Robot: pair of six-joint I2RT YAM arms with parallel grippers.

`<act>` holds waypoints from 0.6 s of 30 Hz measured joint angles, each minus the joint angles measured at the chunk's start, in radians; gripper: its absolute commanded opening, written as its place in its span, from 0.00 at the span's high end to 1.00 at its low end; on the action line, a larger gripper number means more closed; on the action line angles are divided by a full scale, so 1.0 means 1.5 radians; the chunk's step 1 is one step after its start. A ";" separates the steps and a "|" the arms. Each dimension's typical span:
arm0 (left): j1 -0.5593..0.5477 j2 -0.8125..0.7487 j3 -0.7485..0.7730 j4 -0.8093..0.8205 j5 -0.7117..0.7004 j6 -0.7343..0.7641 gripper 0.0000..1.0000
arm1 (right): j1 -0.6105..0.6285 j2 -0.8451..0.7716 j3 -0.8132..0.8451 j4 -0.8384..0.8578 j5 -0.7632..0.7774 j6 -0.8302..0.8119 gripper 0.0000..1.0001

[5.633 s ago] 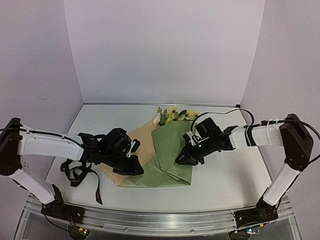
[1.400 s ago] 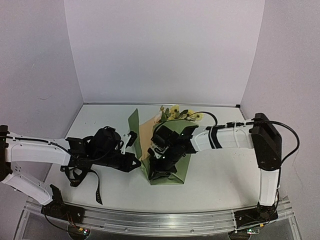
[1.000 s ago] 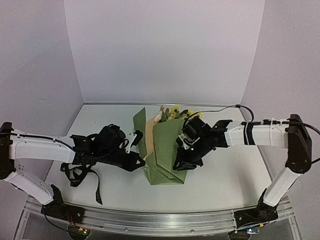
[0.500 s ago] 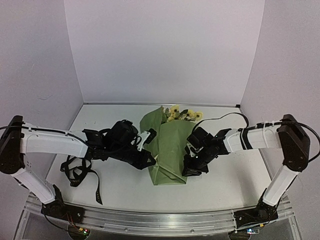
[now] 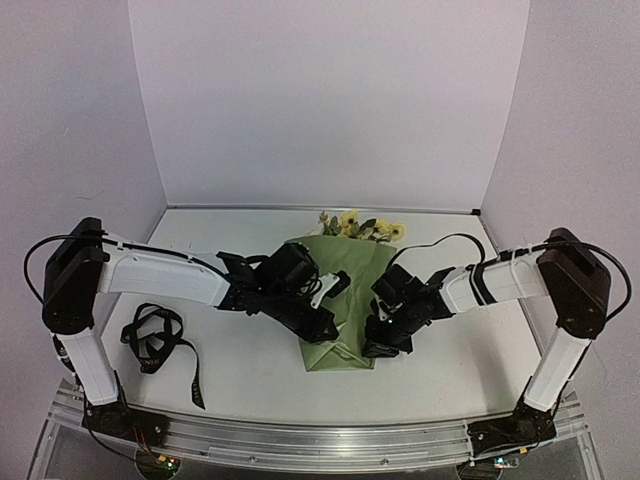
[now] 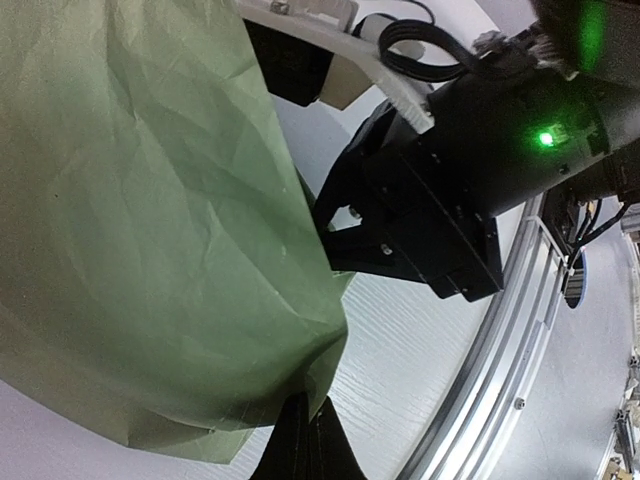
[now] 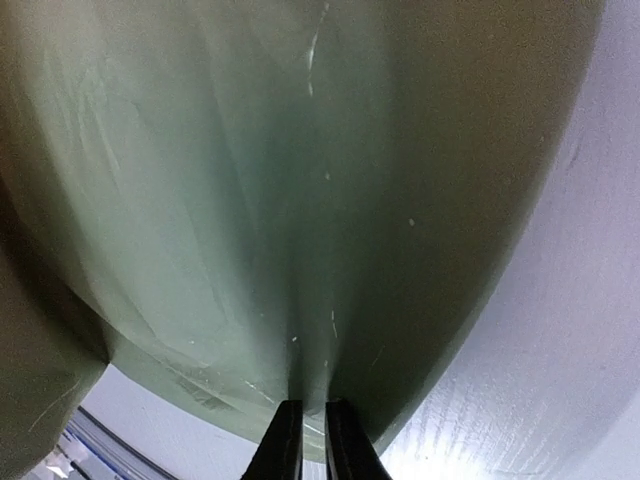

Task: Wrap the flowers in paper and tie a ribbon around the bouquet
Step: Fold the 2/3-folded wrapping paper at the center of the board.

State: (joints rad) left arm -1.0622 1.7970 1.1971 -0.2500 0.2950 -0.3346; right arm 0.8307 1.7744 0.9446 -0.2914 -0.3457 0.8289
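Olive-green paper sheet (image 5: pixel 355 275) now folded over
Left claw (image 6: pixel 300 445) and right claw (image 7: pixel 306 440) each pinch it; tan face gone.

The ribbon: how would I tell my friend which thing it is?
Look at the white table, on its left side near the front. The ribbon lies there in a loose tangle, apart from the green paper. It is the only flat, floppy black strip lying loose.
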 measured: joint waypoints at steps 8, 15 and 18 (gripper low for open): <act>0.000 0.060 0.064 -0.043 0.016 0.023 1.00 | -0.012 -0.119 -0.051 0.004 0.035 0.009 0.70; 0.000 0.082 0.090 -0.068 0.020 0.034 1.00 | -0.050 -0.186 -0.057 0.012 0.043 0.008 0.47; 0.000 0.082 0.100 -0.079 0.023 0.034 1.00 | -0.066 -0.191 -0.056 0.019 0.044 0.010 0.42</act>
State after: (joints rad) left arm -1.0626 1.9205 1.3469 -0.3678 0.3300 -0.2829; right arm 0.7313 1.4883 0.8600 -0.2627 -0.2800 0.8441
